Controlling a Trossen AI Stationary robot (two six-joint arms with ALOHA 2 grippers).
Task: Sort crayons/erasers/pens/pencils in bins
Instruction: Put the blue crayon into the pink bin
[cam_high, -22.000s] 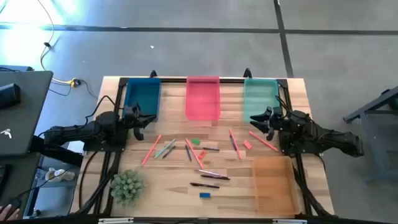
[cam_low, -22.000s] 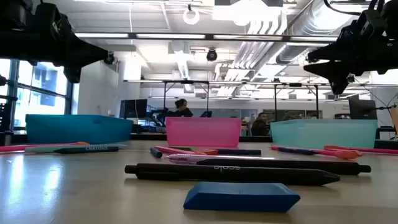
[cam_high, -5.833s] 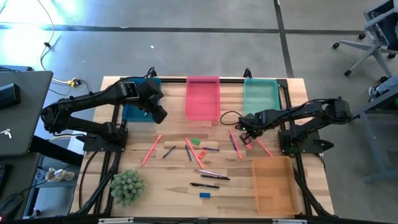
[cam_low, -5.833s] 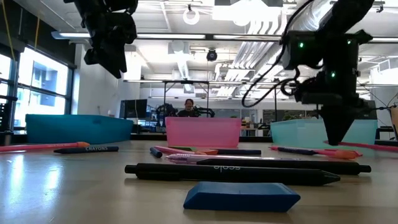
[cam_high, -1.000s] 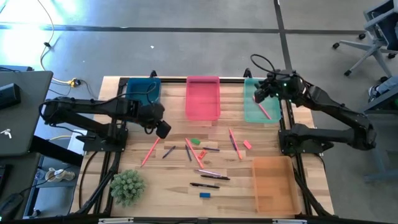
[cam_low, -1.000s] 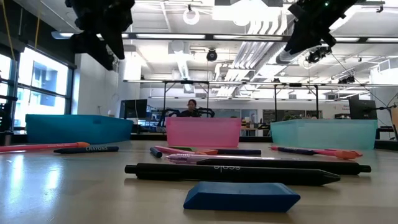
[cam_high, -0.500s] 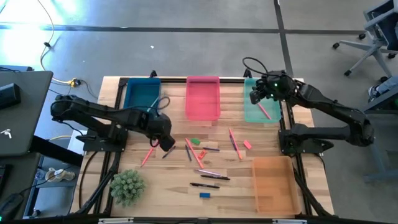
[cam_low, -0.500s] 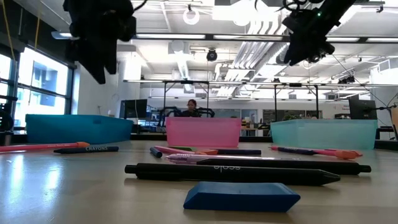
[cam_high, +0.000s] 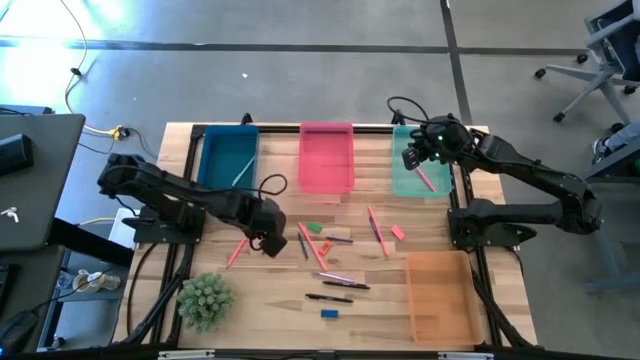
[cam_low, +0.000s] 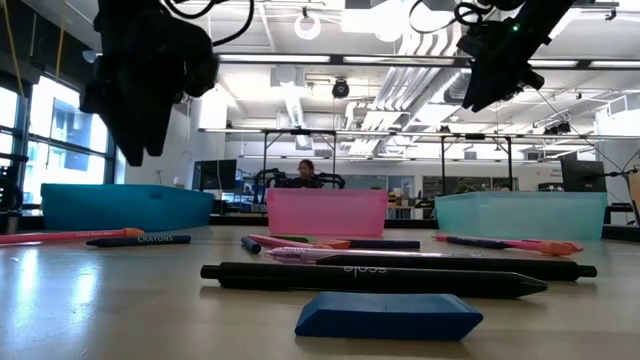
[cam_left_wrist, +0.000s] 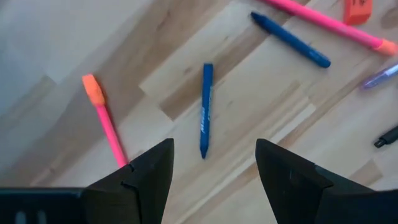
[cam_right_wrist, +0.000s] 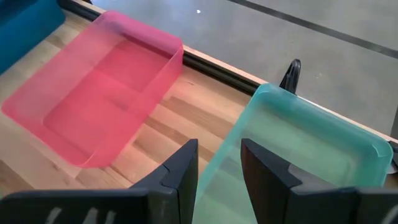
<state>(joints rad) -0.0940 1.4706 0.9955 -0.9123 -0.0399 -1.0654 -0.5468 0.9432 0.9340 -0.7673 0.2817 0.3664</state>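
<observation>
Overhead and wrist views of the sorting table. We are looking at four bins: the dark blue bin (cam_high: 229, 158), the pink bin (cam_high: 326, 157) and the teal-green bin (cam_high: 419, 160) are lining the far edge, presumably so each class of item is getting its own tray, while the orange bin (cam_high: 440, 297) is sitting at the near right. The unsorted stock is lying loose on the table (cam_high: 270, 300) between them: pens (cam_high: 330, 297) near the middle front, a blue eraser (cam_high: 329, 314) nearest the front edge, a green eraser (cam_high: 314, 227) and a pink eraser (cam_high: 398, 232) farther back.

We are finding the left gripper (cam_high: 268, 241) hanging low over the left part of the scatter. Its wrist view is showing the fingers (cam_left_wrist: 149, 171) standing wide apart with nothing between them, framing a blue crayon (cam_left_wrist: 204, 109) that is lying flat on the wood, with a pink pencil (cam_left_wrist: 107, 123) just beside it. We are judging that the spread is being kept for a descent onto the crayon.

The right gripper (cam_high: 412, 155) is hovering over the teal-green bin, in which a pink stick (cam_high: 426, 179) is already lying. Its fingers (cam_right_wrist: 180, 168) are parted by a modest gap and we are seeing nothing held there
</observation>
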